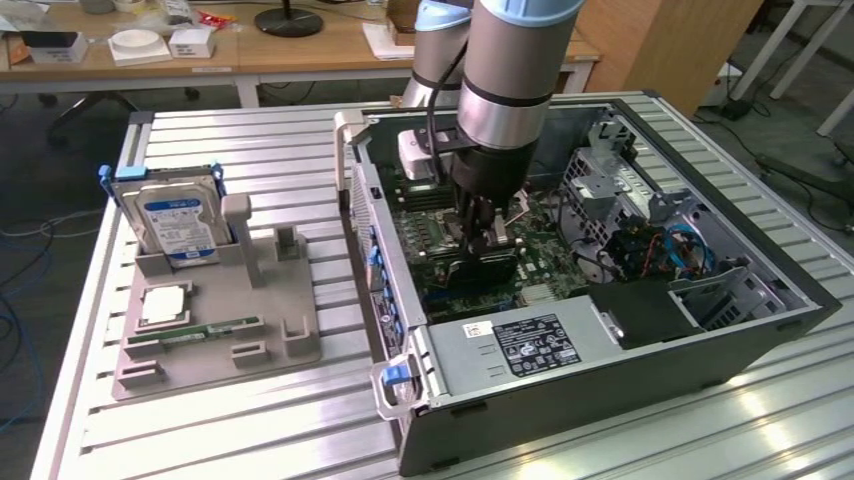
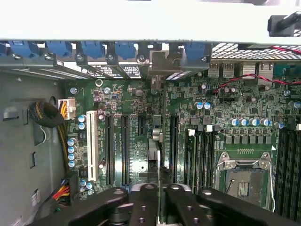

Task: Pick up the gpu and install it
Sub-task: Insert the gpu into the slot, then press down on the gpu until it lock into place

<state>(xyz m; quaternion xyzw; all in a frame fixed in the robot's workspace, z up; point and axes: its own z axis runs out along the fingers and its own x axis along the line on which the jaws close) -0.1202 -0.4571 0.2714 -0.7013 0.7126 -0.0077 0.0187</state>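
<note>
the tool (image 1: 490,232) is down inside the open computer case (image 1: 747,330), its fingers (image 2: 141,202) closing on the top edge of the gpu (image 1: 474,268). the card stands upright directly under the tool, over the motherboard (image 2: 136,165), its silver bracket (image 2: 164,63) ahead at the case's rear wall.

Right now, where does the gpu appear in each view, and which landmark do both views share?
Exterior view: the gpu stands on edge under the jaws, inside the computer case.
Wrist view: the gpu is a thin edge-on strip between the jaws.
Shared landmark: the green motherboard beneath it.
</note>
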